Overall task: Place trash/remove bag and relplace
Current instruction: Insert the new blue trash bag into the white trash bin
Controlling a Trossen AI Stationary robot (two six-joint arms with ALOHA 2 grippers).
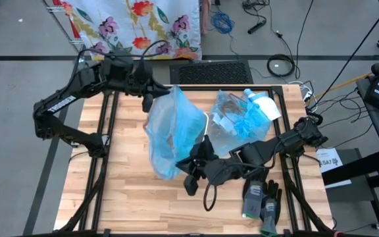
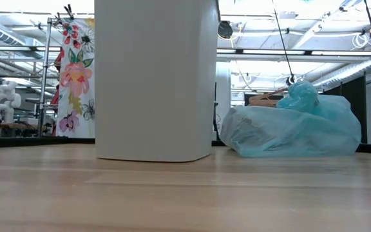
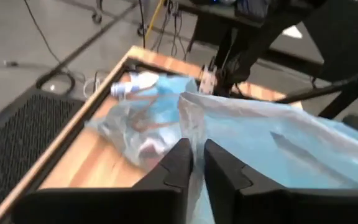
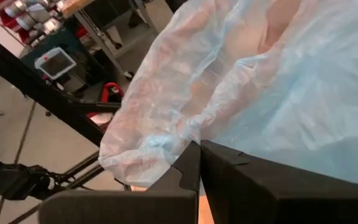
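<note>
A white bin (image 2: pixel 153 77) stands mid-table. In the high view an empty pale-blue bag (image 1: pixel 168 131) is spread above it and hides it. My left gripper (image 1: pixel 151 100) is at the bag's far-left edge and my right gripper (image 1: pixel 191 168) at its near-right edge, each shut on the film. To the right a filled, knotted blue bag (image 1: pixel 242 122) rests on the table by its underside (image 2: pixel 288 151). Brown trash scraps (image 3: pixel 143 119) show through its film. My left gripper pinches an edge fold of the empty bag (image 3: pixel 193 127) between its two fingers, which slant down from the table's far left. The film runs away from the fingers in a raised ridge. My right gripper pinches the bag's bunched rim (image 4: pixel 185 140) between its shut fingers, coming from the near right and slanting down. The film billows up and away from the fingers, off the table.
A blue-and-white packet (image 1: pixel 263 104) lies behind the filled bag at the far right. A pair of grey-black gloves (image 1: pixel 262 201) lies near the front right edge. Bare wood (image 1: pixel 130 204) spreads at the near left. A black mat (image 1: pixel 210 71) lies beyond the far edge.
</note>
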